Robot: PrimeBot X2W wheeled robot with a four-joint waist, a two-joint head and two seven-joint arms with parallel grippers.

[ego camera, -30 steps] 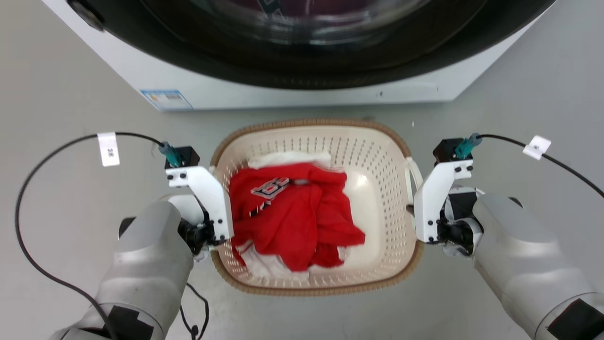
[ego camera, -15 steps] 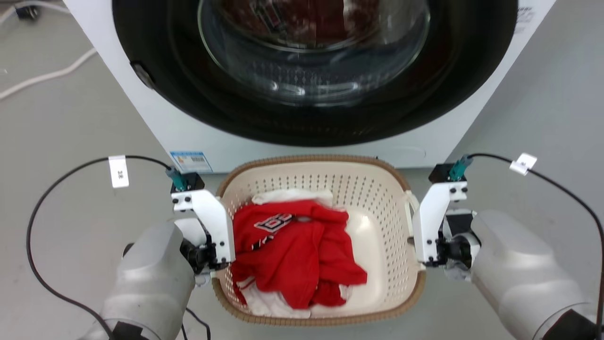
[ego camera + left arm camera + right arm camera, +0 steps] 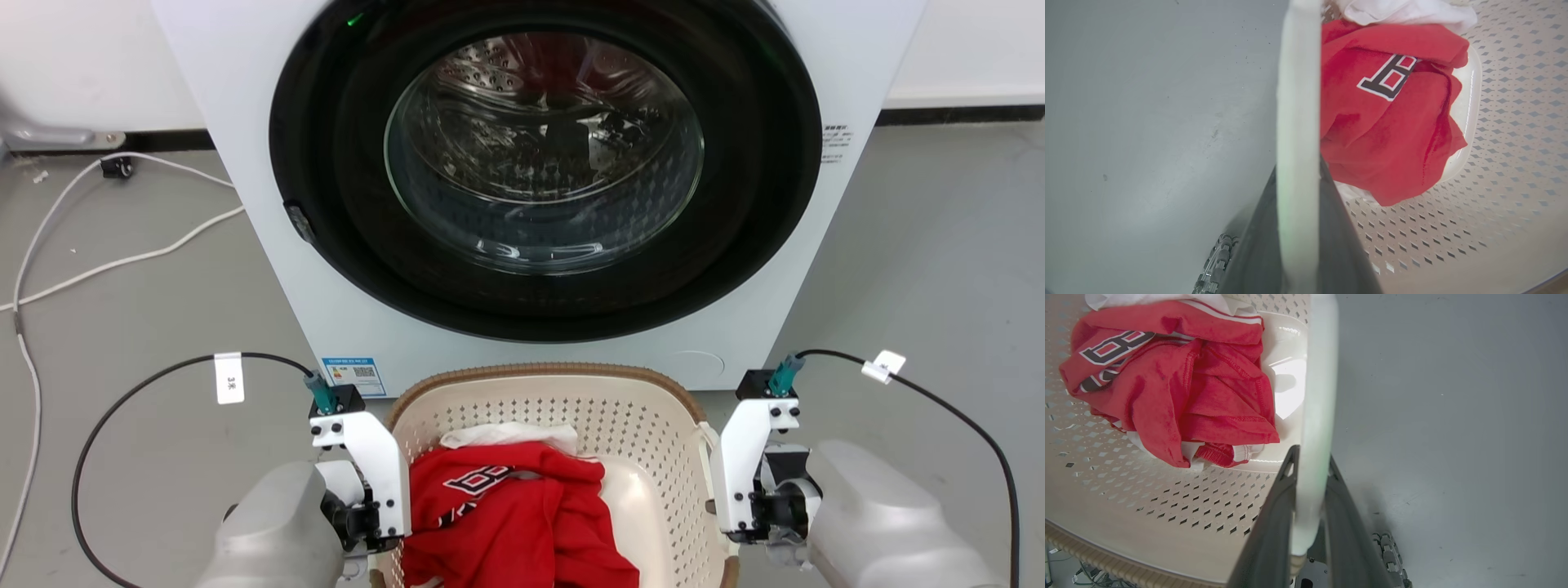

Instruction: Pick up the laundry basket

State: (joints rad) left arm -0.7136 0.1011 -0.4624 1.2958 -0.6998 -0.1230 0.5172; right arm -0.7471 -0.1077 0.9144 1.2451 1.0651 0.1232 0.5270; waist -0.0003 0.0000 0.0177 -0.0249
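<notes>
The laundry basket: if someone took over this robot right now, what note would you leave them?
The basket is between the arms, in front of the washer. It holds a red shirt and a white cloth.
The left gripper is shut on the left handle.
The right gripper is shut on the right handle.
Done: both handles gripped.
Left: raise it level. It is off the floor already.
</notes>
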